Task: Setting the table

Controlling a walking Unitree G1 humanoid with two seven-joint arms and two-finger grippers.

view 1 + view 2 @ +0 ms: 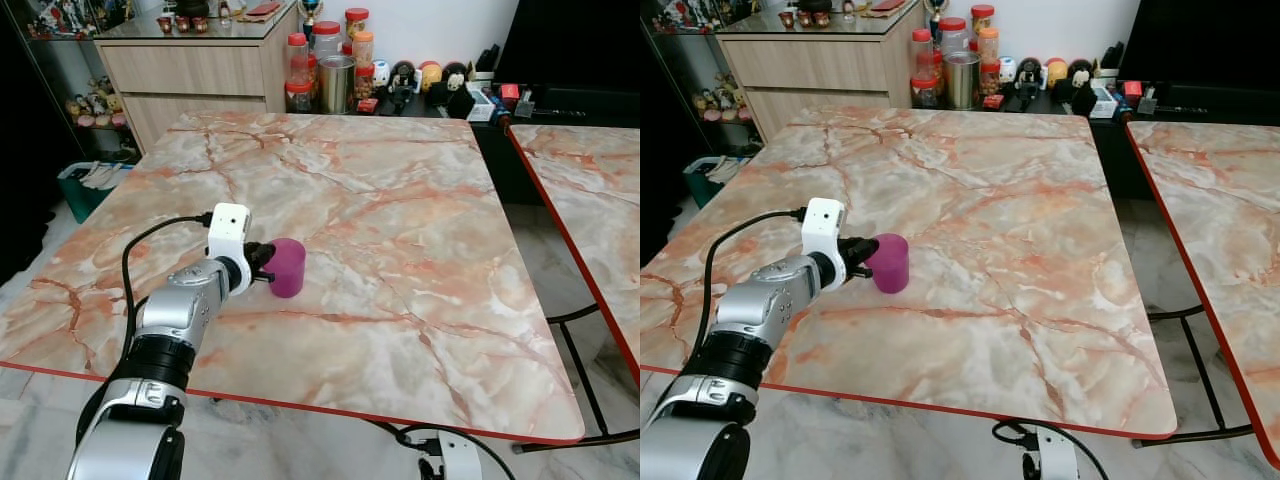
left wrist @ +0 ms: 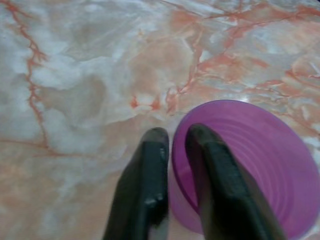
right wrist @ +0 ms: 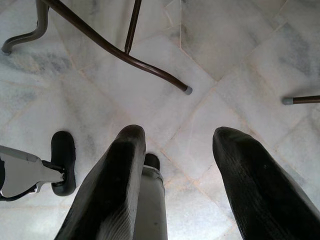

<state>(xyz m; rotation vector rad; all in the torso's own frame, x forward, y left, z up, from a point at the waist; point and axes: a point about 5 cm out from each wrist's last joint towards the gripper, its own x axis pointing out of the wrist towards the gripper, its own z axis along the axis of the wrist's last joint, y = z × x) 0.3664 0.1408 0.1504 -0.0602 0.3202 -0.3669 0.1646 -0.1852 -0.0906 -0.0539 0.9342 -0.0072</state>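
A purple plastic cup (image 1: 287,266) stands upright on the marble table (image 1: 400,200), toward its near left part. My left gripper (image 1: 265,262) reaches it from the left and is shut on its rim. In the left wrist view one black finger (image 2: 222,190) sits inside the purple cup (image 2: 260,160) and the other finger (image 2: 145,185) is outside its wall. My right gripper (image 3: 175,150) hangs low beside the table with its fingers spread over the floor, holding nothing.
A second marble table (image 1: 590,200) stands to the right across a narrow gap. Behind the table are a wooden cabinet (image 1: 190,75) and a low shelf with jars (image 1: 330,60) and small figurines. Metal table legs (image 3: 125,50) cross the tiled floor.
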